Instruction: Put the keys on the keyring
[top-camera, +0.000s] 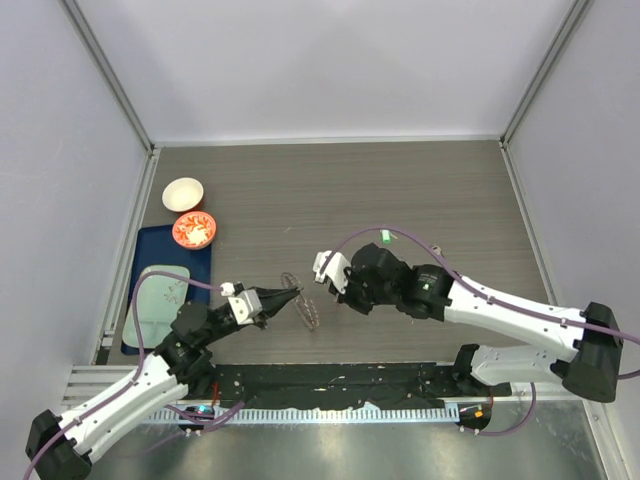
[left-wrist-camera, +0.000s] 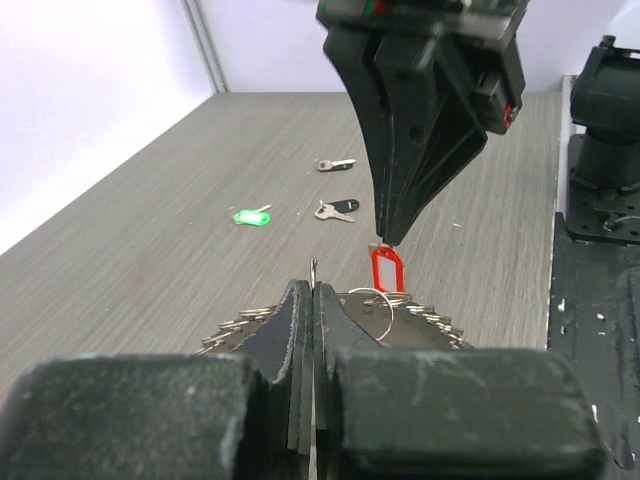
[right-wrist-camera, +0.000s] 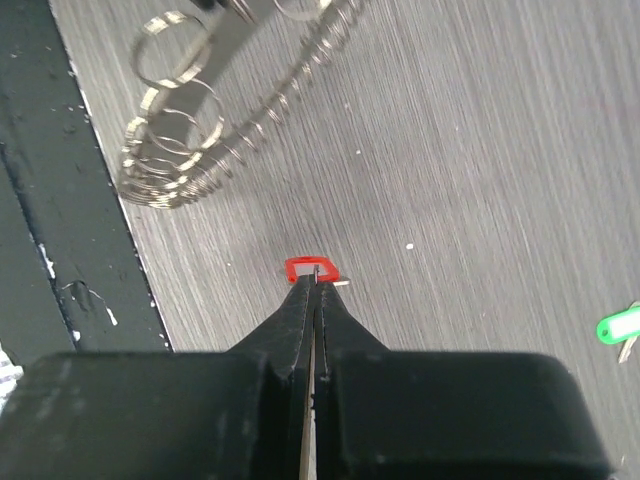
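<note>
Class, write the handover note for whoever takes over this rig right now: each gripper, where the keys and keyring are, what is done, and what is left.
Left gripper: shut on the keyring, gripping its rim.
Right gripper: shut on the red key, close to the keyring; the right wrist view shows it apart from the ring.
Green key, black key and a fourth key: loose on the table.
Done: keyring and red key are gripped.
Left: thread the red key on, then the other three.

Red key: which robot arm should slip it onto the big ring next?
Probably the right. The right gripper is shut on the red key and holds it close by the keyring. The left gripper is shut on the keyring, steadying it.
</note>
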